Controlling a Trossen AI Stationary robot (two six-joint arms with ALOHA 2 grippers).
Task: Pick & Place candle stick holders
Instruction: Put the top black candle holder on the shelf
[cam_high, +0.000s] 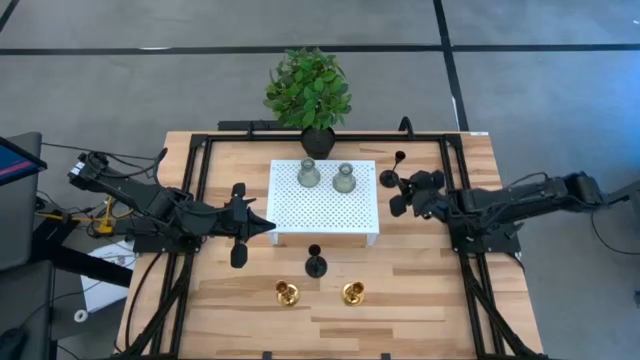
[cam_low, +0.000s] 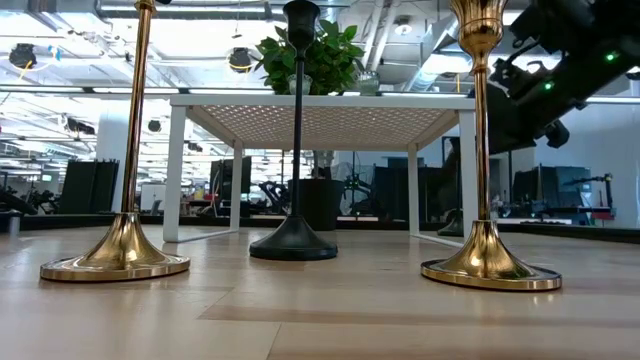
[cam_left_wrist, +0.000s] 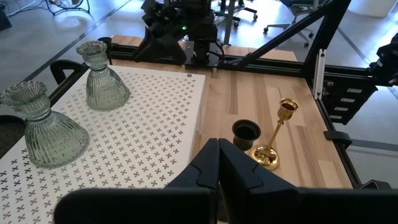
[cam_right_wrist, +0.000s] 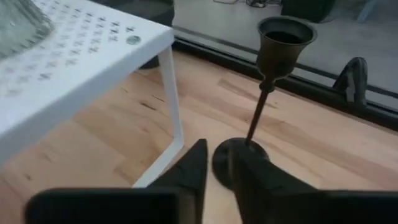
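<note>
Two grey-green holders (cam_high: 326, 176) on white platform (cam_high: 325, 210) | two gold holders (cam_high: 320, 293) near | right gripper (cam_high: 396, 192) jaws slightly parted beside black holder (cam_high: 399, 160) | left gripper (cam_high: 268, 226) jaws pressed together, empty

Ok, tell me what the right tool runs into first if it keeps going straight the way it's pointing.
Most likely the black candle holder standing just ahead of the right tool: its round base sits right at the fingertips in the right wrist view. The white platform's leg stands off to one side, probably clear.
</note>
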